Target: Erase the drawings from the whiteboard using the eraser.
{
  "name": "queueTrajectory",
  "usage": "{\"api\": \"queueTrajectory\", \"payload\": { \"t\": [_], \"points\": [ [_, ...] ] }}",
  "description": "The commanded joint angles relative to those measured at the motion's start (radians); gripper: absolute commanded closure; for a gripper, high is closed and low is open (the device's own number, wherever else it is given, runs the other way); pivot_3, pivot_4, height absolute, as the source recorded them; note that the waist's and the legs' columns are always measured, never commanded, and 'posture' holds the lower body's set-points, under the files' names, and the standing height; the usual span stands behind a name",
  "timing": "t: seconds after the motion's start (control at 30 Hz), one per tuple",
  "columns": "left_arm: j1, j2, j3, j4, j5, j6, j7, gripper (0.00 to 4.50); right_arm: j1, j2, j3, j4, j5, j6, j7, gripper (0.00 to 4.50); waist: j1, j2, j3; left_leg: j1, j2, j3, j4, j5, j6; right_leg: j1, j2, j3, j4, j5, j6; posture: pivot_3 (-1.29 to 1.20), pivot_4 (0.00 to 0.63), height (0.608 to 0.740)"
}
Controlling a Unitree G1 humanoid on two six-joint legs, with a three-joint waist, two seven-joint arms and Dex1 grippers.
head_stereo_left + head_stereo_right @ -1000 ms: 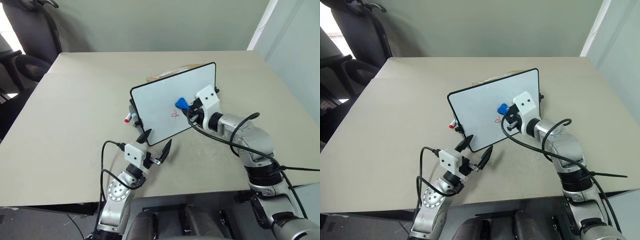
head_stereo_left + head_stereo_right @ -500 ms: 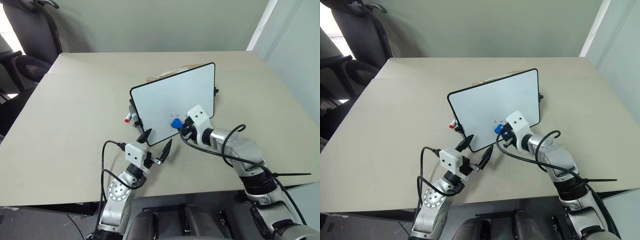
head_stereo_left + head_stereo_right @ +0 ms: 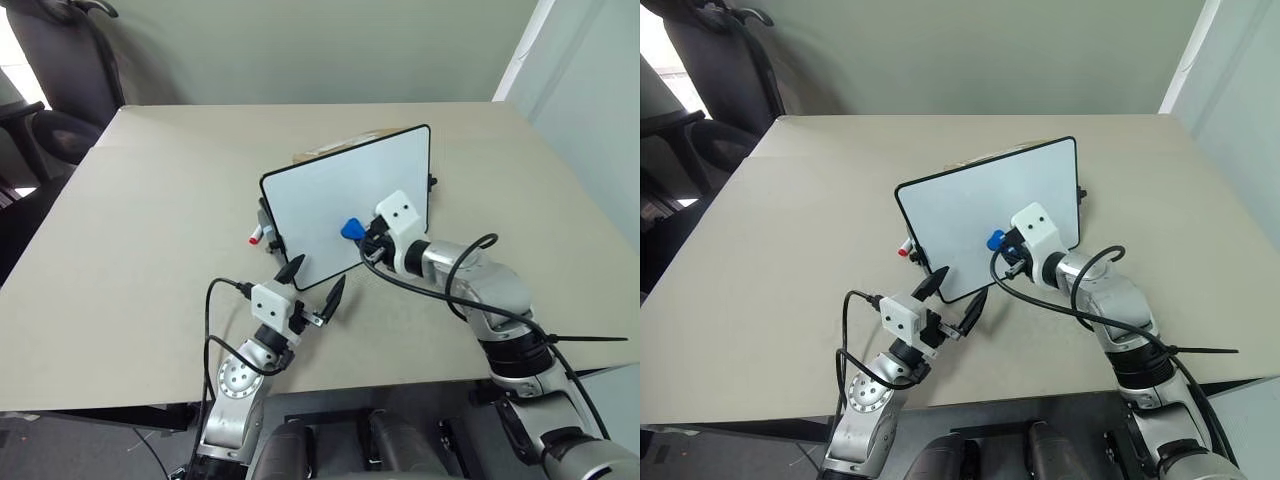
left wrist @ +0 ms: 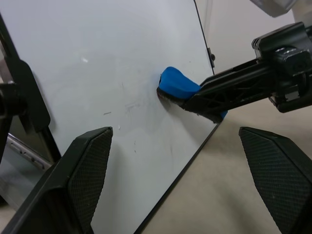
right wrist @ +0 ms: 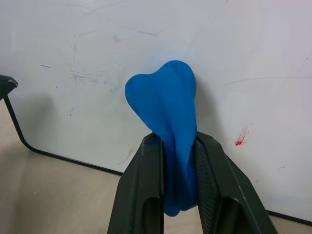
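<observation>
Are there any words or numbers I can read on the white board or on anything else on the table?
No readable words, numbers or labels anywhere.
White rectangular board with the thin black frame: only a tiny red smudge and faint grey streaks, not letters.
Small bright blue eraser in the right claw: plain, no print.
White marker with the red cap: too small to tell any print.

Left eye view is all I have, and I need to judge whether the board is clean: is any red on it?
Observer: Yes. The right wrist view shows a small red smear on the whiteboard, beside the eraser.
Operator: Is the eraser gripped properly?
Observer: The right tool is shut on it, one finger on each side.
Operator: Does it reach the board?
Observer: In the left wrist view its tip touches the surface.
</observation>
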Motion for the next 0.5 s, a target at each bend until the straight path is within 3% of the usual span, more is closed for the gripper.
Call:
{"api": "queueTrajectory", "payload": {
  "t": [0.03,0.23,0.5],
  "points": [
    [-0.009,-0.007,-0.009,-0.015,0.001,-0.013,0.0,0.0,-0.016,0.007,-0.02,-0.045,-0.009,-0.017,-0.016,4.01,0.0,0.0,0.0,0.0,0.0,0.0,0.0,0.0,0.0,0.0,0.0,0.0,0.0,0.0,0.0,0.0,0.15,0.74],
    [-0.005,-0.01,-0.013,-0.022,0.0,-0.011,-0.001,0.0,-0.01,0.028,-0.003,-0.105,0.014,-0.019,0.002,4.01,0.0,0.0,0.0,0.0,0.0,0.0,0.0,0.0,0.0,-0.001,0.0,0.0,0.0,0.0,0.0,0.0,0.15,0.74],
    [-0.001,-0.01,-0.016,-0.025,-0.005,-0.01,-0.006,0.0,-0.004,0.018,0.013,-0.019,-0.033,0.019,-0.028,4.01,0.002,0.0,0.0,0.0,0.0,0.0,0.0,-0.001,0.0,0.0,0.0,0.0,0.0,-0.002,0.001,0.0,0.15,0.74]
  ]
}}
